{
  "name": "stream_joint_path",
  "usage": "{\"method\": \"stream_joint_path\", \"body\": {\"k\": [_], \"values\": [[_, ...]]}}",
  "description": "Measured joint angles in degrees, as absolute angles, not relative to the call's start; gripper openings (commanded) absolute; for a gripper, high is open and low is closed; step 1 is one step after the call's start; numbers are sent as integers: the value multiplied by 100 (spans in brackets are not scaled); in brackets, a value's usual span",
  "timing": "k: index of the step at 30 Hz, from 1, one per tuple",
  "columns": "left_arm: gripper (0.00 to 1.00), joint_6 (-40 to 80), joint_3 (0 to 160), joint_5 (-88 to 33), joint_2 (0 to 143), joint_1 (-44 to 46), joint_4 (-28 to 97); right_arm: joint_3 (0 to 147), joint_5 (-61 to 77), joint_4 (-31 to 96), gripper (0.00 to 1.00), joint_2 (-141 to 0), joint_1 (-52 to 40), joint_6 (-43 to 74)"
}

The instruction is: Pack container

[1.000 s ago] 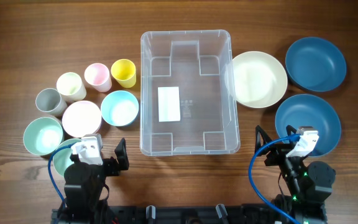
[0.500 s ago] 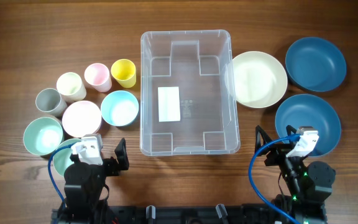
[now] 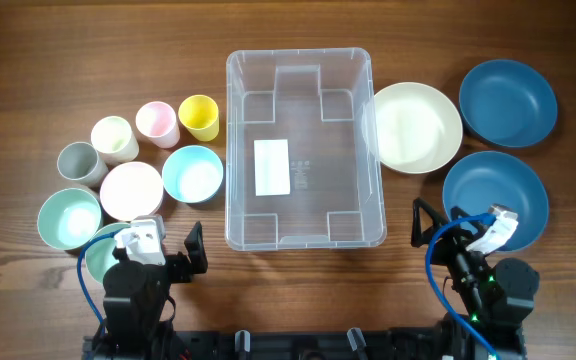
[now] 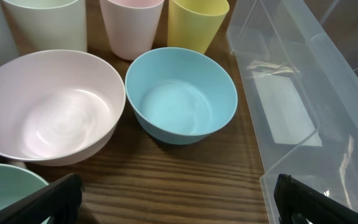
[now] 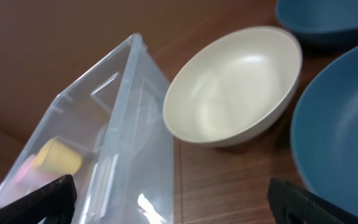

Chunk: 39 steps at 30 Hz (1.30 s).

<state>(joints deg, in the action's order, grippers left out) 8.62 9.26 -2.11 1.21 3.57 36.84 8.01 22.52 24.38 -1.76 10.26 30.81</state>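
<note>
Mid-table, long sides running near to far: the container, clear, upright, open-topped. Flat on its floor, left of centre: a white label. Moulded steps at all four corners.

Close against its right wall, toward the far end: a cream bowl; touching or just beside, cannot tell. Further right, the far blue bowl and the near blue bowl, rims just beside each other.

Left of the container, a tight cluster on the wooden table. Nearest the left wall: a yellow cup, with a light blue bowl nearer than it. Leftward in the far row: a pink cup, a pale cream cup, a grey cup. Beside the light blue bowl: a pale pink bowl. At the near left: a mint bowl.

At the near edge, left of the container: the left gripper, jaws spread wide, black fingers at either lower corner of its wrist view, nothing between them, facing the light blue and pale pink bowls. At the near edge on the right: the right gripper, likewise wide open and holding nothing, facing the cream bowl and the container's right wall.
</note>
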Motion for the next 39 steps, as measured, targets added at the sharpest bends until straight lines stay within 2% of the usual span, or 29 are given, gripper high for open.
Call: {"method": "stream_joint_path", "body": {"k": [6, 12, 14, 16, 18, 21, 24, 27, 32, 39], "values": [[100, 864, 926, -384, 121, 357, 3505, 1070, 2550, 2495, 99, -1109, 1026, 3035], [100, 864, 908, -738, 121, 357, 2217, 3815, 2279, 3146, 100, -3433, 1026, 2421], [100, 864, 910, -788, 117, 357, 2128, 4659, 2021, 3588, 100, -4045, 1028, 2300], [100, 864, 908, -827, 121, 357, 2123, 5885, 1555, 4552, 100, -4908, 1083, 2220], [100, 864, 906, -840, 121, 357, 2182, 6995, 1100, 5330, 100, -5754, 1385, 2108], [100, 864, 906, -849, 119, 357, 2484, 7677, 753, 5994, 100, -6626, 2112, 2082], [100, 864, 904, -851, 117, 357, 3002, 7640, 576, 6584, 100, -7690, 3389, 2362], [100, 864, 902, -849, 119, 357, 3413, 7404, 486, 6676, 100, -8311, 4246, 2464], [100, 864, 902, -849, 117, 357, 3437, 6294, 399, 6394, 97, -8460, 4976, 2482], [100, 864, 902, -851, 117, 357, 3439, 4641, 556, 4910, 71, -8497, 5035, 2561]]}}
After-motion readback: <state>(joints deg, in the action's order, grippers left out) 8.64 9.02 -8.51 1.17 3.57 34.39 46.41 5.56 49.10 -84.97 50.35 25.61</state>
